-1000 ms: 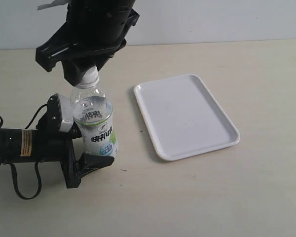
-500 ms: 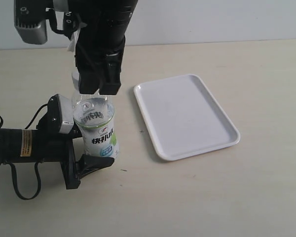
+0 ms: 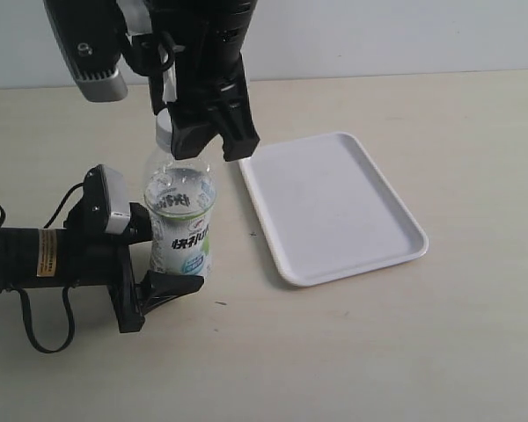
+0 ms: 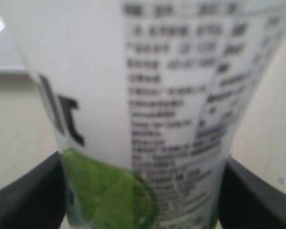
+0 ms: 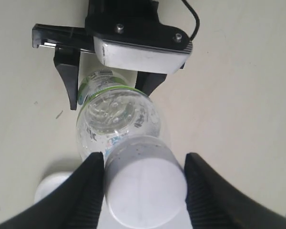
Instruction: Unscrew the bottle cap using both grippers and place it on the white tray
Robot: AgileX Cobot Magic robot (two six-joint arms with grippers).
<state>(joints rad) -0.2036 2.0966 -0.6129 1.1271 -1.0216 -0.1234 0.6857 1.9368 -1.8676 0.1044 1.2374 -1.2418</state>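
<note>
Bottle (image 3: 180, 224) stood upright on the counter (image 3: 405, 352), just beside the tray (image 3: 334, 207) and not touching it. Left fingers (image 4: 26, 195) were clamped on its labelled lower body. Right fingers (image 5: 86, 191) gripped the cap (image 5: 143, 186) from above (cap seated on the neck).

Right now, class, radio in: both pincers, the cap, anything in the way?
Left pincer shut on bottle. Right pincer shut on bottle cap, not yet off. White tray bare, nothing blocking.
</note>
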